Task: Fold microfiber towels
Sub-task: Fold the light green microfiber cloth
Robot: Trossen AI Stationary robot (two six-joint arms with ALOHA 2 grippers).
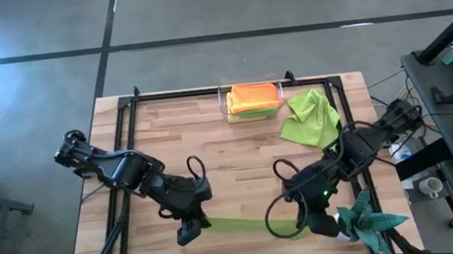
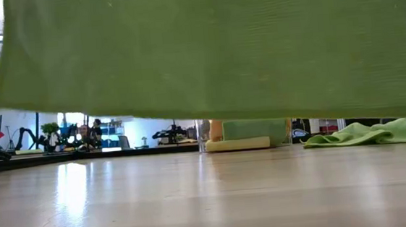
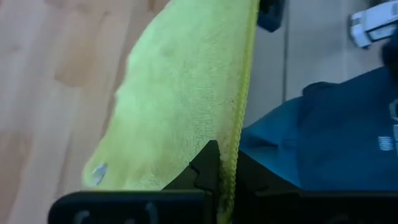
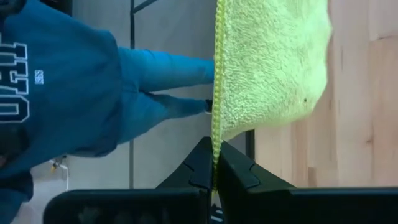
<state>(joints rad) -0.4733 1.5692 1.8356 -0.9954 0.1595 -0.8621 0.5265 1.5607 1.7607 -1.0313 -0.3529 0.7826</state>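
I see left gripper [image 1: 193, 228] and right gripper [image 1: 295, 220] both clenched on lime green towel [image 1: 240, 224], stretched taut between them above table [image 1: 212, 153].

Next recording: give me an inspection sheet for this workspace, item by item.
Surface: wooden table, black frame around it.
Job's things: lime towel stretched between both hands; crumpled lime towel; orange towel stack in clear bin.
Clutter: teal plant at the near right corner.
Hands: left hand and right hand shut on the lime towel's edge.
Cables: loops along both arms.
Surroundings: person in blue clothing beside the table.
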